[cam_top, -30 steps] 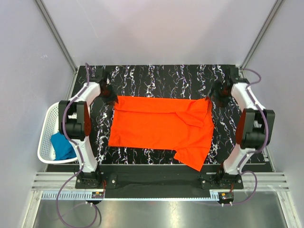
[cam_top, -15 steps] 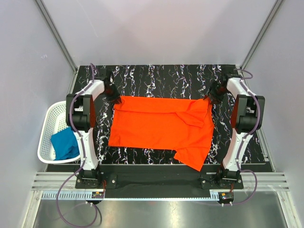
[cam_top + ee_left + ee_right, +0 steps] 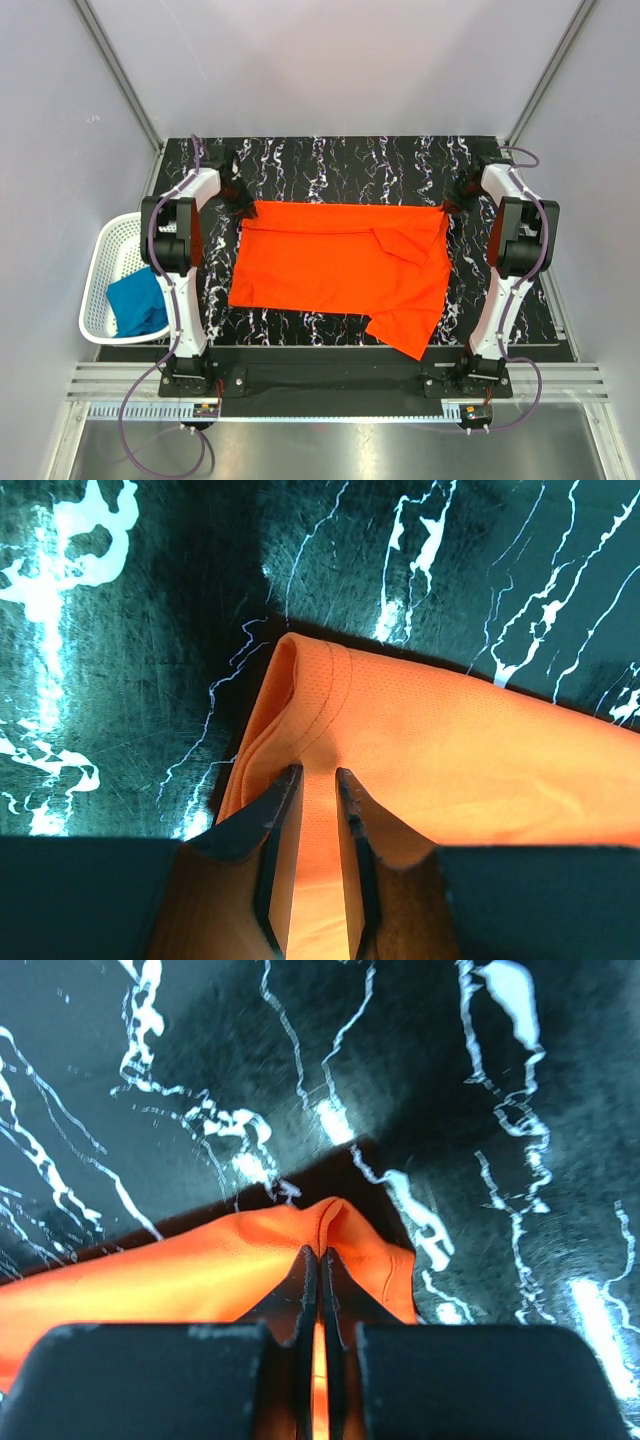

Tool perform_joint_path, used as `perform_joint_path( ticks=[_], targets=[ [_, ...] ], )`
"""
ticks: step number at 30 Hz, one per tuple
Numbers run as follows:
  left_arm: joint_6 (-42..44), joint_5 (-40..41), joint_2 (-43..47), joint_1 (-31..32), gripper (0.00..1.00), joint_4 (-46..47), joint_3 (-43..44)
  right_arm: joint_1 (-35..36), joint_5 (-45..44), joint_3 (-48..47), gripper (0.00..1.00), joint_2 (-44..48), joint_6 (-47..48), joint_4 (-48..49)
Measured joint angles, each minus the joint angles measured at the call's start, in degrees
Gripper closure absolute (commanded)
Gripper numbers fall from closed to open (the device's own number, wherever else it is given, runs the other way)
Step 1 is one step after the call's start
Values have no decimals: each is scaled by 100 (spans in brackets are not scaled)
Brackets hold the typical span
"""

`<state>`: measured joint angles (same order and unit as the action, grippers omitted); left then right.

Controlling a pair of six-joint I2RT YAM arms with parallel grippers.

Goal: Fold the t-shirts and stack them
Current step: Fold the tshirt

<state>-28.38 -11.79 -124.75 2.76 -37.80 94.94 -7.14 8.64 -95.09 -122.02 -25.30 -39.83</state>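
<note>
Looking down, you see the orange shirt point(image 3: 340, 265) spread flat across the middle of the black marbled table point(image 3: 330, 160), with a flap reaching toward the near edge on the right. Your left gripper point(image 3: 313, 773) is slightly open over the shirt's far left corner, no cloth gripped between the fingers. Your right gripper point(image 3: 318, 1253) is pinched tight on the far right corner, with a ridge of cloth caught in it. The teal shirt point(image 3: 137, 305) sits crumpled in the white basket point(image 3: 105, 245) left of the table.

Bright orange-red t-shirt point(image 3: 330, 265), teal t-shirt point(image 3: 138, 305), white basket point(image 3: 100, 262), black white-veined table point(image 3: 330, 165).
</note>
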Motion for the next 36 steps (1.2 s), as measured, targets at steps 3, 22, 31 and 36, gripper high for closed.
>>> perform_joint_path(
  ticks=[3, 22, 31, 36],
  targets=[
    [2, 0, -2, 2, 73, 2, 0, -17, -20, -37, 90, -35, -46, 17],
    [140, 151, 807, 0, 57, -127, -304, -37, -142, 555, 24, 1029, 0, -411],
    [157, 105, 1311, -4, 64, -146, -730, 76, 1005, 2535, 54, 2354, -166, 59],
    [151, 7, 1314, -4, 65, -153, -813, 181, 1635, 3403, 52, 2347, -289, 289]
  ],
)
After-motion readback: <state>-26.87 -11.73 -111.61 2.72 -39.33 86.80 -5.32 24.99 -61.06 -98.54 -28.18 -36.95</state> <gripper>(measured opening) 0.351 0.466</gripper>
